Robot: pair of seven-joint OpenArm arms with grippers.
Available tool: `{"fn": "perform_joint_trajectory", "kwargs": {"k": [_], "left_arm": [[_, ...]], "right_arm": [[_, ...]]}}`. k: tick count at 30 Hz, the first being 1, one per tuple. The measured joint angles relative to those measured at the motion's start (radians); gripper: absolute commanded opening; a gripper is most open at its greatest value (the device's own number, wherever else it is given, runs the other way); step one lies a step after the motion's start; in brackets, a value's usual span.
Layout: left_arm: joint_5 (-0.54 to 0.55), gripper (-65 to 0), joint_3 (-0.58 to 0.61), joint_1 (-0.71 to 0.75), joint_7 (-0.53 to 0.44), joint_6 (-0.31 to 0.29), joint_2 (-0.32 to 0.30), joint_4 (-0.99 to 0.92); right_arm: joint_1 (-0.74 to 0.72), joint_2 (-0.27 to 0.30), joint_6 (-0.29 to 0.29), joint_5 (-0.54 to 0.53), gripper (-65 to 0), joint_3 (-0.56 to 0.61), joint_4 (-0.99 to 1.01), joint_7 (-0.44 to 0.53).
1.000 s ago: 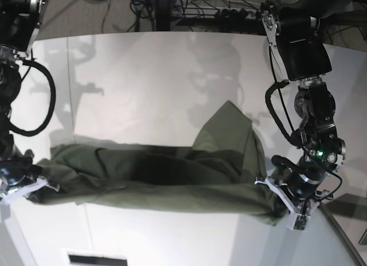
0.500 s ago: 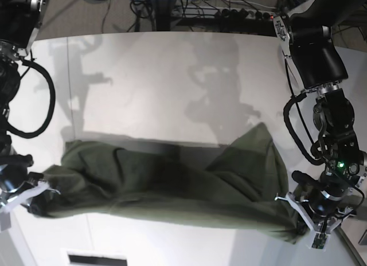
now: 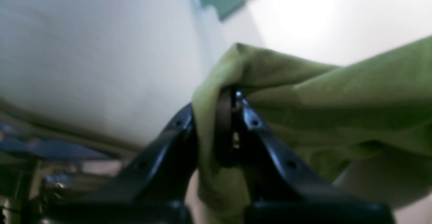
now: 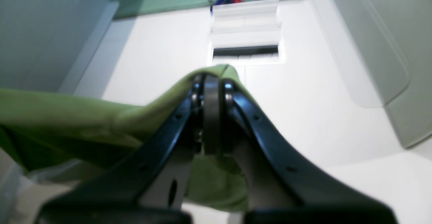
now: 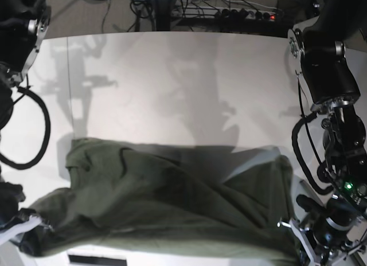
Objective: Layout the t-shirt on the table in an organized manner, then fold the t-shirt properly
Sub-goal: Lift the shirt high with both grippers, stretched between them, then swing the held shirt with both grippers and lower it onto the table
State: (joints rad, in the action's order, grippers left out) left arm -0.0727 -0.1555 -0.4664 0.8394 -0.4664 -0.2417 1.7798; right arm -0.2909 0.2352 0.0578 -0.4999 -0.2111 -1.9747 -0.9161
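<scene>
Shirt (image 5: 166, 208) hangs in the air above the table (image 5: 172, 88), stretched between claws. Left claw (image 3: 233, 99), lower right in base view, pinches one corner; right claw (image 4: 211, 82), lower left, clamps the other.

T-shirt (image 5: 166, 214): soft matt olive cloth, creased. Table (image 5: 172, 82): smooth matt white surface. Left gripper (image 3: 233, 97) and right gripper (image 4: 211, 82): glossy black plastic fingers
</scene>
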Motion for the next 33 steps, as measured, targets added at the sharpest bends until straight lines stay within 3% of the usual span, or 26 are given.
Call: {"fn": "perform_joint_trajectory", "kwargs": {"k": [21,28,33], "left_arm": [[0.012,-65.0,0.055,-0.237,0.025,-0.002,0.003,0.002],[0.003,-65.0,0.061,-0.344,0.025,-0.001,-0.017,0.005],[0.000,-65.0,0.065,-0.327,0.023,-0.001,-0.025,0.008]], "right_arm": [[-0.389,0.159,0.002,-0.001,-65.0,0.003,0.145,0.006],[-0.423,0.164,0.004,-0.009,-65.0,0.006,0.142,0.008],[-0.435,0.176,0.005,-0.018,-65.0,0.005,0.142,0.024]]}}
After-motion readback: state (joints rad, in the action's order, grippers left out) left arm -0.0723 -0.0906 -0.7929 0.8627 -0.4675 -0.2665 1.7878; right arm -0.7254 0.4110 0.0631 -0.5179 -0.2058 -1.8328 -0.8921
